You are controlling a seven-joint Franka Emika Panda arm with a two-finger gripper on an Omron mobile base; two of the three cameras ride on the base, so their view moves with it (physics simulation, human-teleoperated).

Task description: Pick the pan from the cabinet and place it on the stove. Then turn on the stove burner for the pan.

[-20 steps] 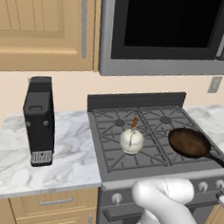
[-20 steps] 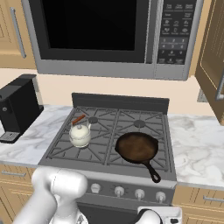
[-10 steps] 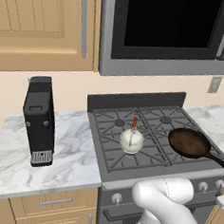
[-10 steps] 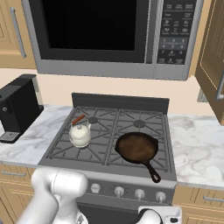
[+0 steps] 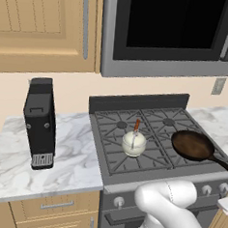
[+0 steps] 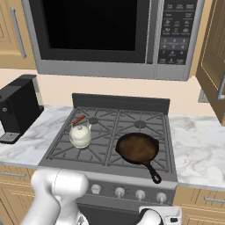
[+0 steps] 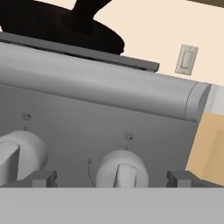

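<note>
The pan point(image 5: 193, 144) point(image 6: 137, 148) rests on the front right grate of the stove point(image 5: 113, 161) point(image 6: 103, 158), its handle pointing over the front edge. From the hand view I look up at its dark underside point(image 7: 57, 22). My gripper point(image 7: 113, 179) is open, low in front of the steel knob panel, with a round silver knob point(image 7: 120, 168) between its two fingertips point(image 7: 43, 178) and apart from both. A second knob point(image 7: 17, 155) sits to the left. The cabinet point(image 5: 45, 28) hangs at upper left with its door shut; another cabinet door point(image 6: 215, 57) stands open at the right.
A small white kettle with a red-brown handle point(image 5: 133, 142) point(image 6: 80, 135) stands on the front left grate. A black coffee machine point(image 5: 40, 122) point(image 6: 17, 107) is on the marble counter to the left. The microwave point(image 5: 166, 33) point(image 6: 110, 35) hangs above the stove.
</note>
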